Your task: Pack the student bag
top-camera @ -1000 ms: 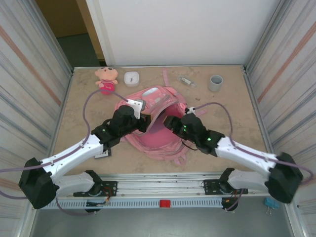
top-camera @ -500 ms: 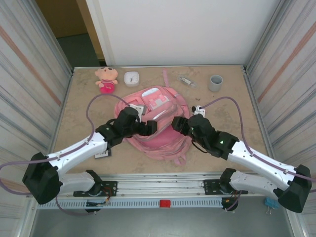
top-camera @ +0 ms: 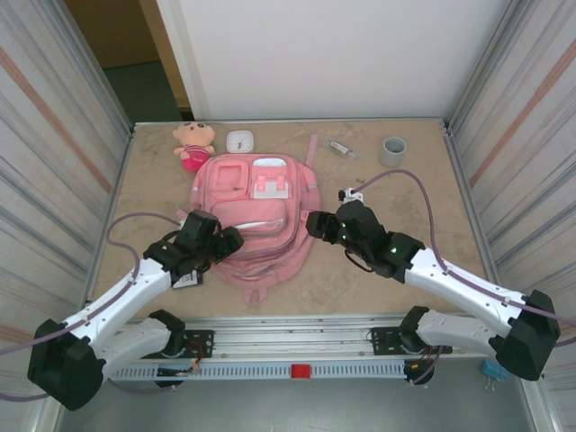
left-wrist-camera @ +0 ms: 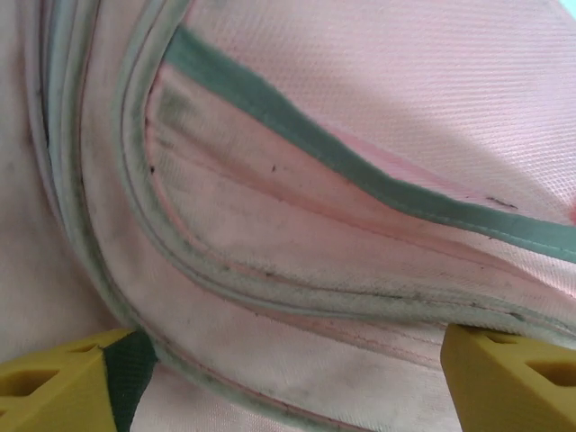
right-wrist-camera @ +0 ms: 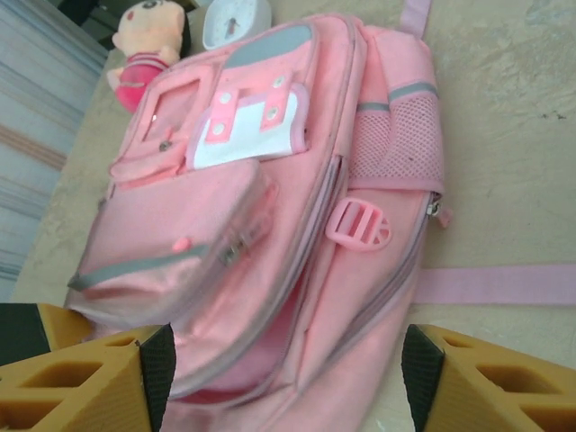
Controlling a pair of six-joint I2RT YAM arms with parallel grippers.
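The left arm has let go and lowered. Left gripper and right gripper gape wide, empty, at nine and three o'clock of the student bag, flat mid-table. Packing seems unfinished: plush doll at eleven o'clock lies outside.

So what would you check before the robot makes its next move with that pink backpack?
1. Large pink fabric backpack lying flat, front side up: ok.
2. Left gripper open, close against the backpack's fabric: ok.
3. Right gripper open, facing the backpack, not holding it: ok.
4. Backpack unzipped wide enough for packing: cannot tell.
5. Pink plush doll, small white case and grey cup standing free on the beige table behind the backpack: ok.
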